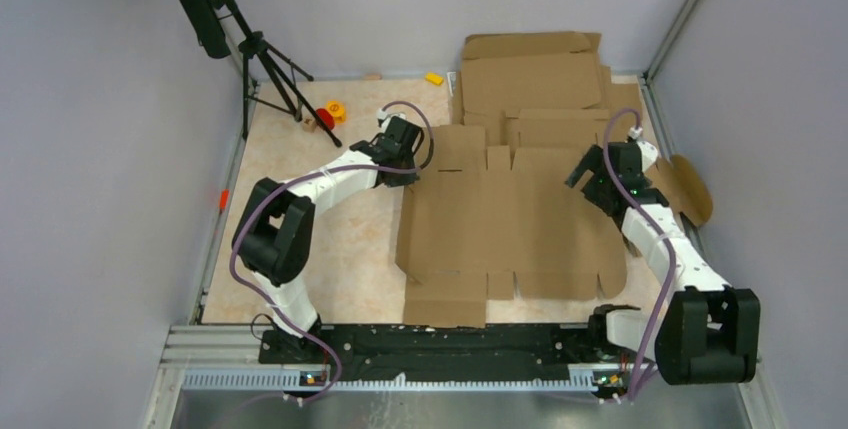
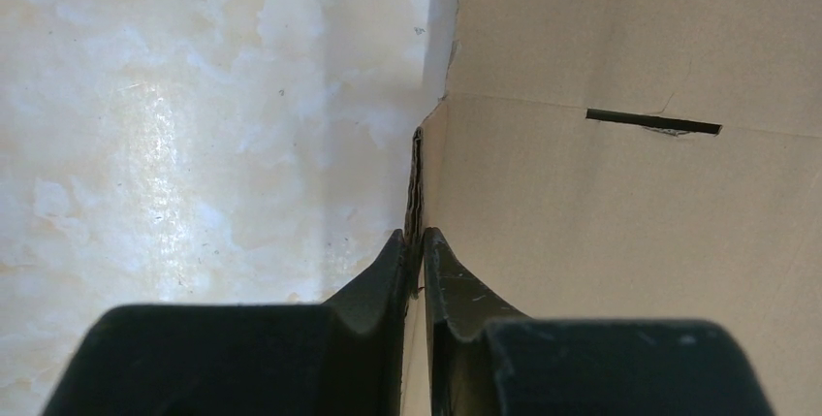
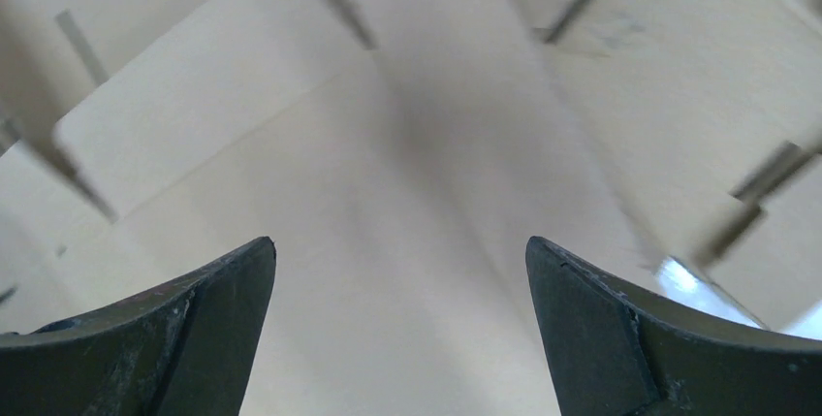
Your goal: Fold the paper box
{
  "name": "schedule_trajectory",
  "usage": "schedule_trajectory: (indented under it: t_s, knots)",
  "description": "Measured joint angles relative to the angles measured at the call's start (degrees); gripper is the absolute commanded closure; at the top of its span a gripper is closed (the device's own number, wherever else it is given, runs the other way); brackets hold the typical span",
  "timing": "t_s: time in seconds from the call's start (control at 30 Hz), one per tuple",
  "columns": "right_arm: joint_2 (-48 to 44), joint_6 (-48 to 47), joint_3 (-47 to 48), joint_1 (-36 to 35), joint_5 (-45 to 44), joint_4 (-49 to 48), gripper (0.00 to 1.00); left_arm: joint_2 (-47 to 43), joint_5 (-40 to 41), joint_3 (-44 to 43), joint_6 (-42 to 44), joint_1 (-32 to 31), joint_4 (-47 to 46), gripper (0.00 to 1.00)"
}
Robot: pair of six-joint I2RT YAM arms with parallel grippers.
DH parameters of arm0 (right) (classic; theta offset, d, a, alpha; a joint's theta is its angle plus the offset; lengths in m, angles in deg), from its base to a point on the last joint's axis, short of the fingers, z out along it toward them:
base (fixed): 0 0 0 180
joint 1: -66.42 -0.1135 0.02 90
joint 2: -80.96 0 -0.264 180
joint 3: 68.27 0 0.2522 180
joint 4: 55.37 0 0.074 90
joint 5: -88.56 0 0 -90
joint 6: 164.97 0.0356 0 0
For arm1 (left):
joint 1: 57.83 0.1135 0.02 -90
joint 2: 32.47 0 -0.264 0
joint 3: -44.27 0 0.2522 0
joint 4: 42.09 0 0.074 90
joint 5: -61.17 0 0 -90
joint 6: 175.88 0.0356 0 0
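Your left gripper (image 2: 417,241) is pinched tight on the left edge of the paper box (image 1: 505,219), which lies spread out on the table (image 1: 340,239) between your 2 arms, and your right gripper (image 3: 399,261), jaws wide and holding nothing, hangs just over its right side.

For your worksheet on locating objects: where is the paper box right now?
Top view: the box lies flat at centre, its left edge pinched by the left claw, spare cardboard behind it.
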Motion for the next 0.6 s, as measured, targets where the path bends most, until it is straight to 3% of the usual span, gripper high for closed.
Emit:
schedule_trajectory:
  t_s: [0.4, 0.6]
  knots:
    - [3.52, 5.79, -3.80, 3.10, -14.99, -2.12, 0.01, -0.61, -0.28, 0.66, 1.66, 0.00, -0.39, 0.88]
    - [5.01, 5.97, -5.18, 3.32, -17.03, -3.61, 0.01, -0.74, -1.25, 1.01, 1.68, 0.00, -0.68, 0.88]
